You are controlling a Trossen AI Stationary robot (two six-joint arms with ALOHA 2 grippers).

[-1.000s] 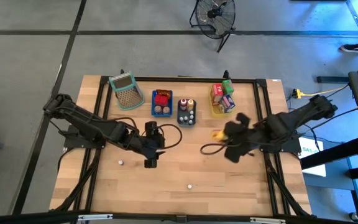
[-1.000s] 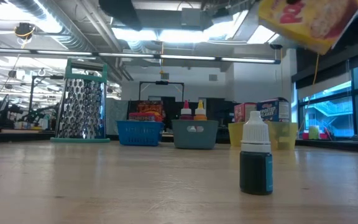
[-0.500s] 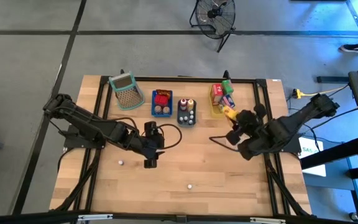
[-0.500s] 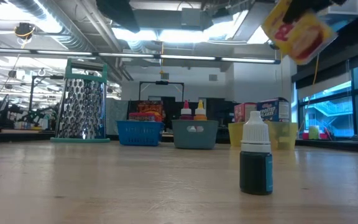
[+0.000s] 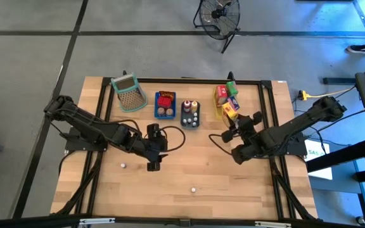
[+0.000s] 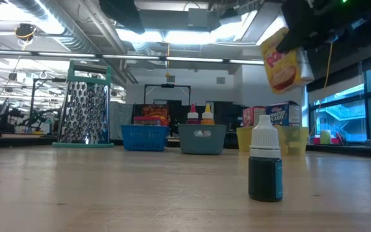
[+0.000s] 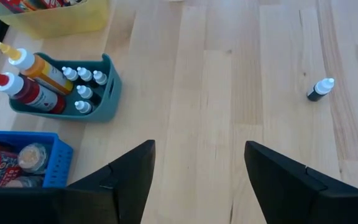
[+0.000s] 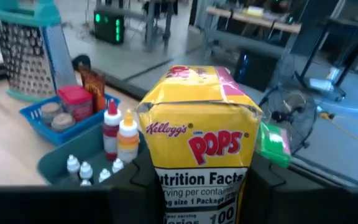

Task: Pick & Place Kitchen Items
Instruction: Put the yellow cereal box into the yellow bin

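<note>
Right end effector [image 5: 231, 115] holds yellow carton [image 5: 230, 111] aloft.

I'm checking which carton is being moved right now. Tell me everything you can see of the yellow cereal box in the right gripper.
The yellow cardboard cereal box is a small carton printed with a red "Kellogg's" script, "POPS" lettering and a white nutrition panel; its top edge has a pink-red patch. It is held upright in the air, clamped between the dark fingers of the right gripper, touching nothing else. From above it hangs at the yellow tray of cartons at the table's back right.
</note>
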